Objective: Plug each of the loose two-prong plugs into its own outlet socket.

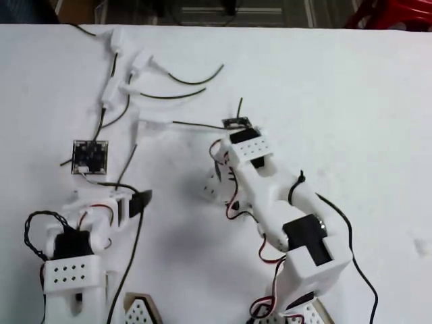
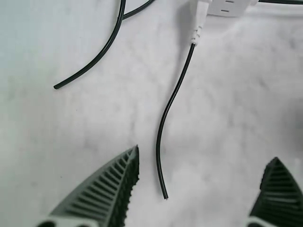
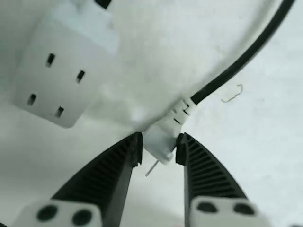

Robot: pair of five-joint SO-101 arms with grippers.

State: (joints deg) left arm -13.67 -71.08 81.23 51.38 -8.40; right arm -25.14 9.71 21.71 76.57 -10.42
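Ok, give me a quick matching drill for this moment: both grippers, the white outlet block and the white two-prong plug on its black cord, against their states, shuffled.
Things
1. left gripper
2. right gripper
3. white plastic outlet block
4. white two-prong plug on a black cord

States
A. visible slots all empty
B. open, holding nothing
C. shut on a thing
D. pinched, not in any socket

Pairs: 1-B, 2-C, 3-A, 4-D
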